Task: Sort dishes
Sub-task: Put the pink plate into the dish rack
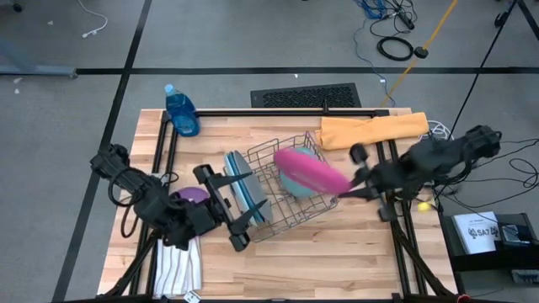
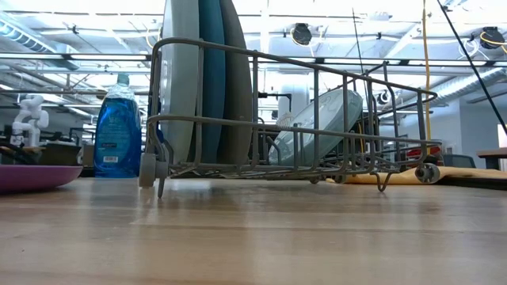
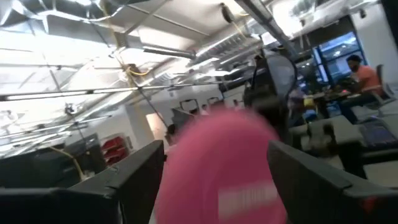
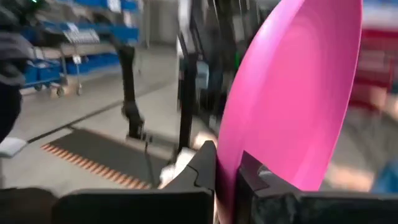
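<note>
The right gripper (image 4: pixel 225 171) clamps the rim of the flat round magenta plastic plate (image 1: pixel 312 171), held tilted on edge above the wire dish rack (image 1: pixel 290 219), long axis toward the table's left rear corner. Left gripper (image 1: pixel 238 210): fingers spread apart.

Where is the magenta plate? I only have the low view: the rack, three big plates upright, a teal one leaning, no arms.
Observer: The magenta plate is over the rack, tilted, held by the right jaws.
Reviewer: Do they grip it properly?
Observer: The right wrist view shows them shut on its rim.
Reviewer: And the left arm?
Observer: The left jaws are open, beside the rack end that holds the big plates. The purple plate lies next to that arm.
</note>
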